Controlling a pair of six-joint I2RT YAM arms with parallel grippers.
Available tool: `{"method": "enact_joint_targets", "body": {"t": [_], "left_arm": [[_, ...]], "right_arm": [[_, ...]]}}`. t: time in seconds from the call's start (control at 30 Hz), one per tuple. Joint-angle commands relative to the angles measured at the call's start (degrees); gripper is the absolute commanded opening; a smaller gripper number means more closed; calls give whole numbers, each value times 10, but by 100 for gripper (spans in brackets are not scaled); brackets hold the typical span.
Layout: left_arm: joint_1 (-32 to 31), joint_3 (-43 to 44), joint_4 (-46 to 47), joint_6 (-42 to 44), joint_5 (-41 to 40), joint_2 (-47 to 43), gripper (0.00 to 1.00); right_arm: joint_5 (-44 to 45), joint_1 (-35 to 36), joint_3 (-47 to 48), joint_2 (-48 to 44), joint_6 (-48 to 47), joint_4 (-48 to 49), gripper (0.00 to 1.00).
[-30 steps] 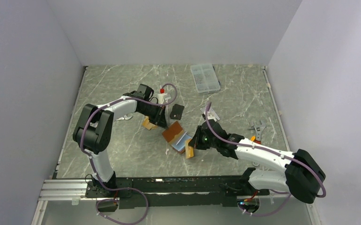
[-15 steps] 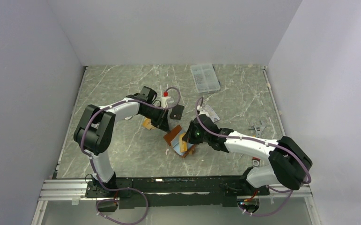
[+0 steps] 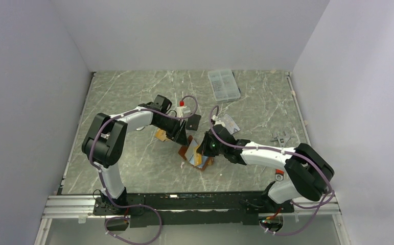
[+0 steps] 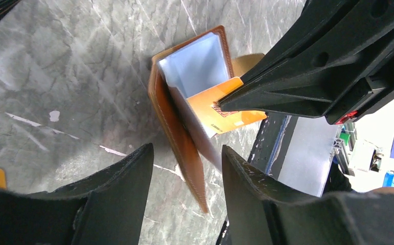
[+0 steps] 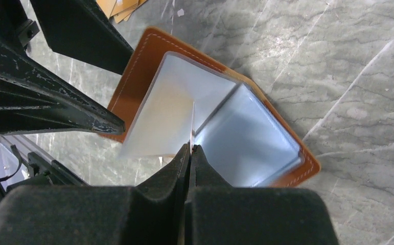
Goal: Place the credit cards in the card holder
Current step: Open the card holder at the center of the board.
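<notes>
The brown card holder (image 4: 177, 109) lies open on the table, its pale blue pockets (image 5: 246, 127) facing up. My right gripper (image 5: 190, 147) is shut on an orange credit card (image 4: 220, 109), edge-on in the right wrist view, its front edge set between the holder's pockets. My left gripper (image 4: 185, 171) is open and straddles the holder's brown cover without touching it. In the top view the holder (image 3: 186, 151) sits between the left gripper (image 3: 183, 139) and right gripper (image 3: 201, 150). A black card (image 3: 194, 121), a silver-grey card (image 3: 229, 123) and an orange-tan card (image 3: 160, 135) lie on the table.
A clear compartment box (image 3: 223, 84) stands at the back of the table. A metal wrench (image 3: 281, 139) lies at the right. The two arms' fingers are close together over the holder.
My left gripper's jaws have opened around the holder's cover. My right gripper has carried the orange card leftwards and into the open holder.
</notes>
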Motion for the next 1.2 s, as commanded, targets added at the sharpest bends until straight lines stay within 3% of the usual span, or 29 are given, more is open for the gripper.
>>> {"method": "enact_joint_targets", "body": {"t": [0.0, 0.33, 0.63, 1.17], "left_arm": [[-13, 9, 0, 5, 33, 8, 57], [-17, 19, -14, 17, 24, 20, 56], [31, 34, -69, 63, 63, 24, 54], [34, 30, -76, 66, 88, 25, 52]], "right_arm": [[-17, -2, 14, 6, -5, 31, 0], [-25, 0, 22, -2, -6, 31, 0], [-17, 7, 27, -40, -11, 18, 0], [-29, 20, 77, 40, -26, 7, 0]]}}
